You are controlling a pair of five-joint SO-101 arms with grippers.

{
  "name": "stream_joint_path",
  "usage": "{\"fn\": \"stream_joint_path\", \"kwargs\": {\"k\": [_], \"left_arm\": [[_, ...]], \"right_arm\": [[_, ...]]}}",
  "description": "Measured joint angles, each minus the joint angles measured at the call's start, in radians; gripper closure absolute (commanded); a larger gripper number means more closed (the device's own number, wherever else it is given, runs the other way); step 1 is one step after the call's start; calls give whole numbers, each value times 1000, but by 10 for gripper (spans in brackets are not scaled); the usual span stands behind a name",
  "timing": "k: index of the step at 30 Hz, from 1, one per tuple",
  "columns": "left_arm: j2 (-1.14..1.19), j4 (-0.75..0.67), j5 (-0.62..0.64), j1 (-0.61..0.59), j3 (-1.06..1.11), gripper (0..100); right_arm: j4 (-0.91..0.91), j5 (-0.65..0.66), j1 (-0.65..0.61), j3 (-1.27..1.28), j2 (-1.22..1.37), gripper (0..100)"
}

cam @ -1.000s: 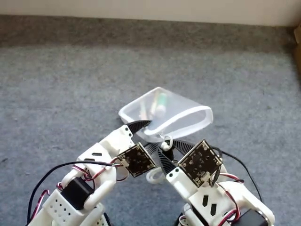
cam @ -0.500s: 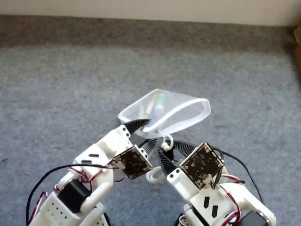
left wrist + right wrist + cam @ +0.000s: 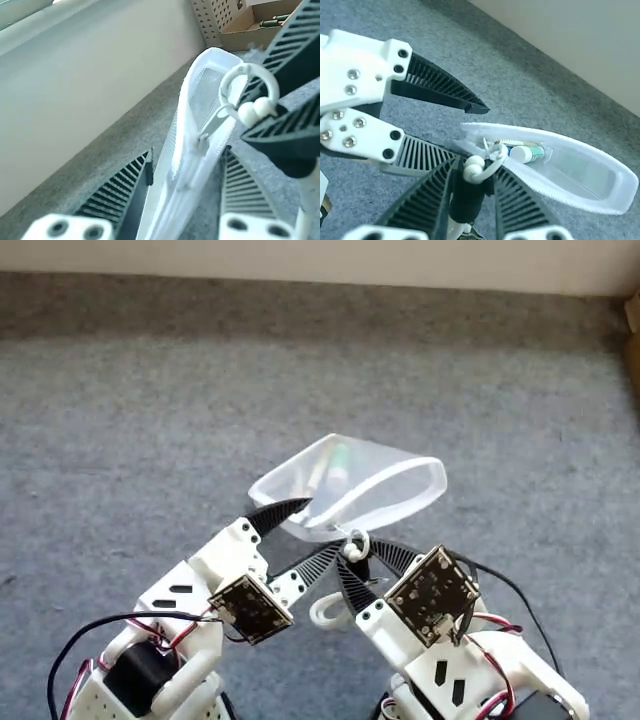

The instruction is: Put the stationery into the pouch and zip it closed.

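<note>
Pouch [image 3: 385,480] end between spread-open left jaws, right jaws clenched on its zipper ring [image 3: 356,544]

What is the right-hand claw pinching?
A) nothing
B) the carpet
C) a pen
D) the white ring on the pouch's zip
D: the right gripper is shut on the zip ring at the near end of the pouch.

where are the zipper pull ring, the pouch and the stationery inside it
zipper pull ring [image 3: 248,68], left wrist view, top of the loop
pouch [image 3: 395,485], high view, mesh side wall
stationery [image 3: 522,153], right wrist view, white cap end inside the pouch
</note>
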Motion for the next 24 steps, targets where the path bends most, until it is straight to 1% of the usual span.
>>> {"fn": "stream_joint_path", "kwargs": {"k": [3, 7, 12, 15, 24], "left_arm": [[0, 0, 0, 0, 8, 805], [2, 0, -26, 2, 20, 878], [23, 0, -32, 2, 20, 931], [23, 0, -32, 2, 20, 998], [25, 3, -32, 3, 20, 993]], "right_arm": [[0, 0, 0, 0, 0, 993], [0, 0, 0, 0, 0, 993], [0, 0, 0, 0, 0, 993], [0, 0, 0, 0, 0, 993], [0, 0, -2, 0, 0, 993]]}}
